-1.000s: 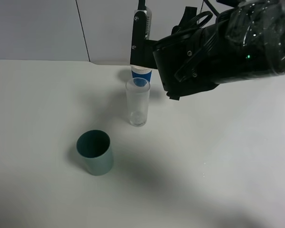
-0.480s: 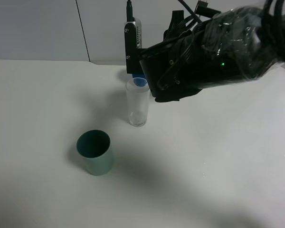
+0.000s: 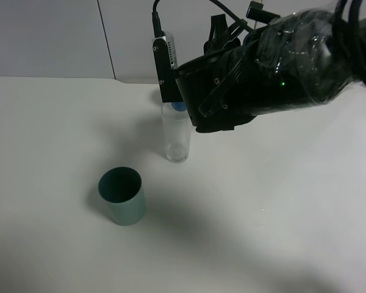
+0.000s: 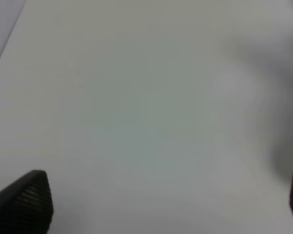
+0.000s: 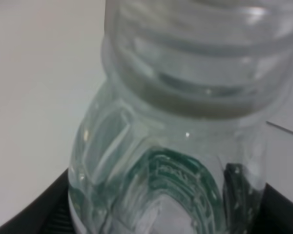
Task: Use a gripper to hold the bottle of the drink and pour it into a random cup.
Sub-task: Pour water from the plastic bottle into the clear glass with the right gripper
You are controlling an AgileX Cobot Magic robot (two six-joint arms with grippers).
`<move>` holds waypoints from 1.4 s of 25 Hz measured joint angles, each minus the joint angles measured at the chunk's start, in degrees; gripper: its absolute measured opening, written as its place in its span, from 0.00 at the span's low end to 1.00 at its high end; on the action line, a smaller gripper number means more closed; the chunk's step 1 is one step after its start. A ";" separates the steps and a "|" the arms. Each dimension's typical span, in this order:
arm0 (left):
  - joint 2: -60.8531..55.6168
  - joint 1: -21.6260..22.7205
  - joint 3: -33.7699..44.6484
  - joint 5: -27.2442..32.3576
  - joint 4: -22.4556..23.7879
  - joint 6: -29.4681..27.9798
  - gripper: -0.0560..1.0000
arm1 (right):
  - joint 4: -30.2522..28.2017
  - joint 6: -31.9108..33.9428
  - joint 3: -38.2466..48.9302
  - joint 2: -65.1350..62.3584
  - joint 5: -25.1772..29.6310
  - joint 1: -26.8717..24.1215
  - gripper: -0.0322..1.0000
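Note:
In the right wrist view the clear ribbed bottle (image 5: 185, 122) with a dark green label fills the frame, capless neck pointing away. My right gripper (image 5: 161, 214) is shut on it, black fingers (image 5: 39, 217) on both sides of its body. In the exterior high view the bulky black right arm (image 3: 268, 67) hangs just above and behind the tall clear glass tumbler (image 3: 175, 137), which stands upright and looks empty. The bottle is hidden by the arm there. My left gripper (image 4: 161, 200) is open and empty over bare table; it does not show in the exterior high view.
A squat teal-green cup (image 3: 122, 195) stands upright in front and to the left of the glass. A sliver of the blue cup (image 3: 179, 105) shows right behind the glass rim. The white table (image 3: 280, 201) meets a grey wall at the back.
My right arm has turned a little with the bottle, still above the glass. It now covers most of the blue cup. The glass and teal cup have not moved.

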 joint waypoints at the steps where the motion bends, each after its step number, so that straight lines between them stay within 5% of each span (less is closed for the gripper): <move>1: 0.00 0.00 0.00 0.00 0.00 0.00 0.98 | 0.00 -0.46 0.00 0.00 0.05 0.00 0.58; 35: 0.00 0.00 0.00 0.00 0.00 0.00 0.98 | 0.04 -8.60 0.00 0.00 1.59 0.00 0.58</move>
